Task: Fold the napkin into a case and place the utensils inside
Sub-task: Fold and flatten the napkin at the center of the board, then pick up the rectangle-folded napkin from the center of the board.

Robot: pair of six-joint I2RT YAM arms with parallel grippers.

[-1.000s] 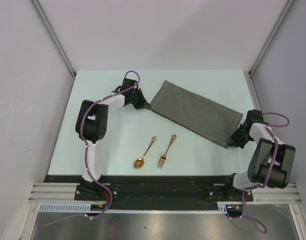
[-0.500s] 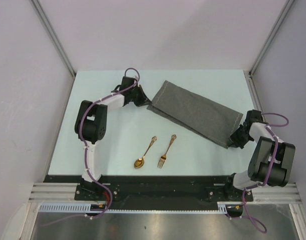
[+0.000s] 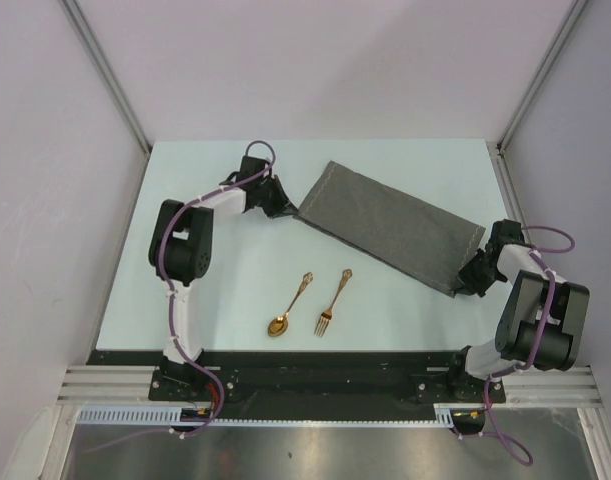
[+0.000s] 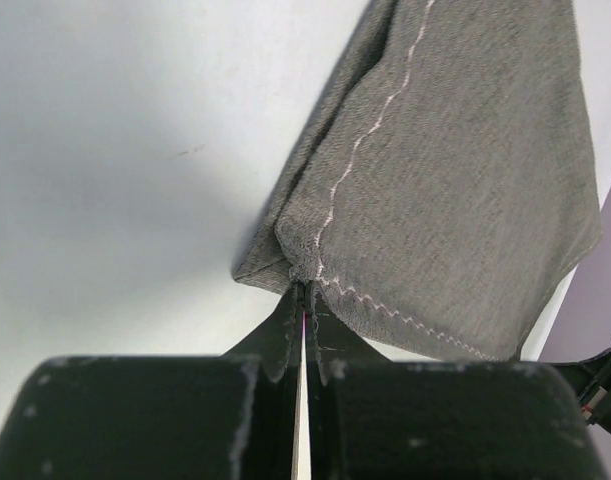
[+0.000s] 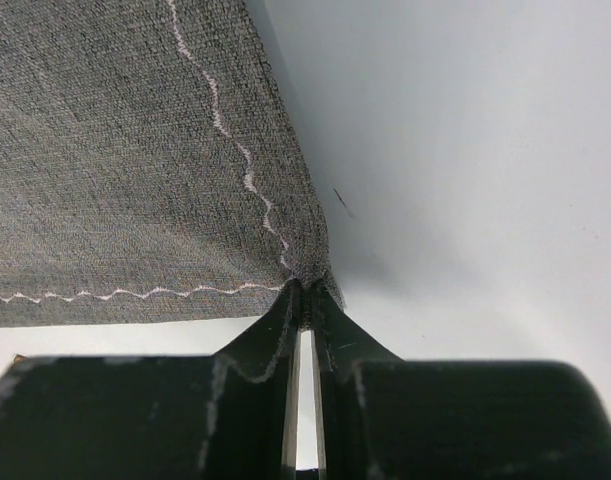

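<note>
The dark grey napkin [image 3: 390, 228], folded into a long band, lies slantwise on the counter [image 3: 185, 200], far right. Wrist views show its white zigzag hem [image 5: 247, 180] (faint from above). The left pincer [image 3: 288, 210] and right pincer [image 3: 463, 285] each pinch an end corner, closed tight.

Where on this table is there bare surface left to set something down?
Bare: the far right corner of the pale table beyond the dark grey woven cloth napkin; the near strip between the small gold fork and the right arm; the edge left of the left arm. Crowded: around the fork and small gold spoon.
</note>
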